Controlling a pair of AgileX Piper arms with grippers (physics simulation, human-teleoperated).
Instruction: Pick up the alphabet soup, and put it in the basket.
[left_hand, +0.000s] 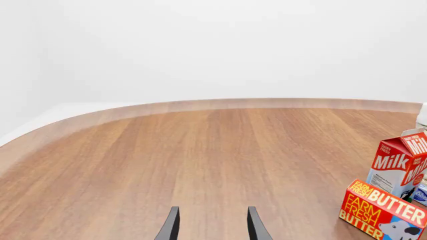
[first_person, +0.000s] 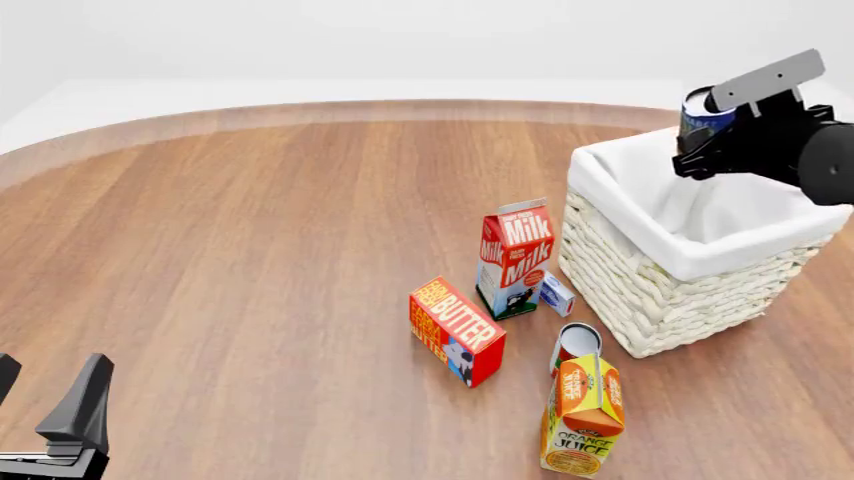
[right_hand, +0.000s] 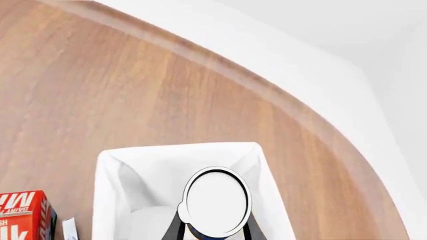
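My right gripper (first_person: 707, 138) is shut on the alphabet soup (first_person: 702, 110), a small can with a blue label and pale top. It holds the can in the air above the far rim of the basket (first_person: 638, 285), a large cream wicker basket with white cloth lining. In the right wrist view the can's pale top (right_hand: 217, 201) sits between the fingers of the right gripper (right_hand: 213, 232), over the basket's white lining (right_hand: 107, 190). My left gripper (first_person: 47, 392) is open and empty at the near left. In the left wrist view it (left_hand: 212, 226) is over bare wood.
Left of the basket stand a milk carton (first_person: 514, 255), a butter box (first_person: 457, 330) and a small blue-white box (first_person: 557, 293). A red-and-white can (first_person: 577, 345) and an orange juice carton (first_person: 583, 415) are in front. The left wrist view shows milk (left_hand: 400, 162) and butter (left_hand: 383, 210).
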